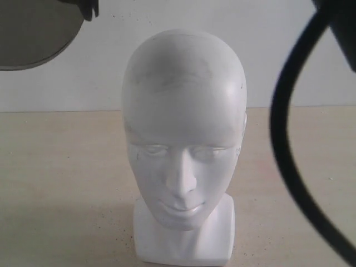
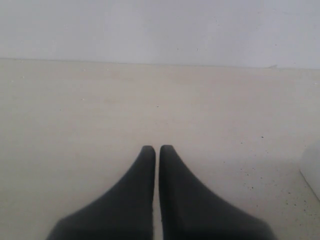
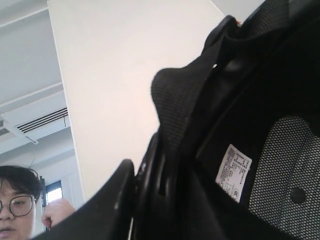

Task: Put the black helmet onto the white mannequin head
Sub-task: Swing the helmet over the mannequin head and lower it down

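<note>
The white mannequin head (image 1: 183, 144) stands upright on the beige table, facing the exterior camera; a corner of its base (image 2: 312, 170) shows in the left wrist view. The black helmet hangs above it. Its smoke-tinted visor (image 1: 33, 30) shows at the top left and a black cable (image 1: 283, 139) curves down on the right. In the right wrist view I see the helmet's padded inside (image 3: 250, 125) with a white label. My right gripper (image 3: 150, 175) is shut on the helmet's rim, one finger outside it. My left gripper (image 2: 157, 150) is shut and empty, low over the table.
The beige table (image 1: 55, 183) runs back to a white wall (image 1: 100, 67). In the right wrist view a white panel (image 3: 125, 75) stands behind the helmet, with a person in glasses (image 3: 17, 200) beside it.
</note>
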